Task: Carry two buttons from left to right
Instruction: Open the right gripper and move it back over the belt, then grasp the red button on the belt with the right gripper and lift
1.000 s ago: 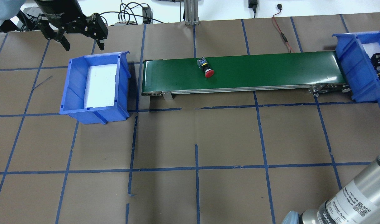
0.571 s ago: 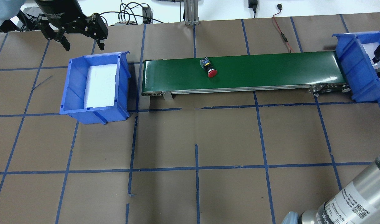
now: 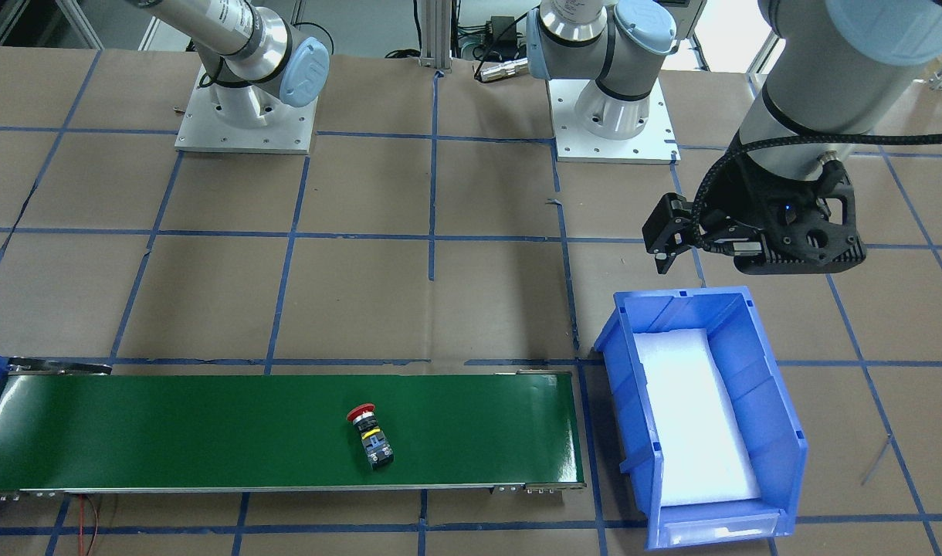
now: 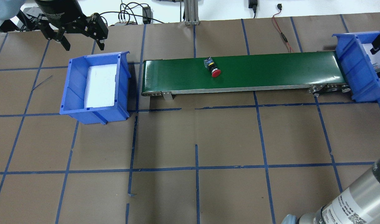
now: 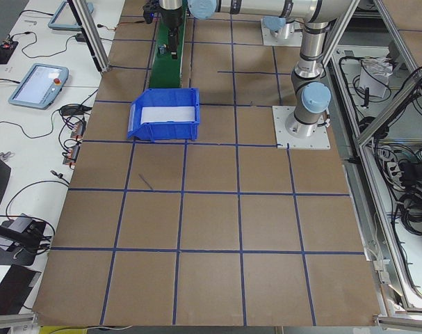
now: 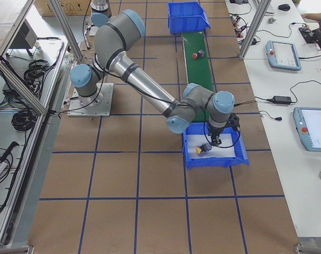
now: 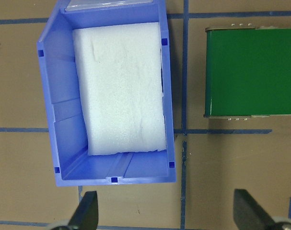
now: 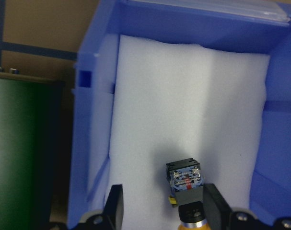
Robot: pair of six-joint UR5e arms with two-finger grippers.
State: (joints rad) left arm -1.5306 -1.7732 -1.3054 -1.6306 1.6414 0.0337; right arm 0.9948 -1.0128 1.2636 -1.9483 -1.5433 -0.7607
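Overhead exterior: red button (image 4: 213, 68) (mid conveyor (image 4: 271, 70))

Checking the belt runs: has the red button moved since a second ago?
Yes. The red button slid right along the green belt, toward the right bin.

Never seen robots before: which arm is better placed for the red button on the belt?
Probably right. The right gripper hangs open over the right bin at the belt end, where the red button must go; the left gripper hangs by the left bin.
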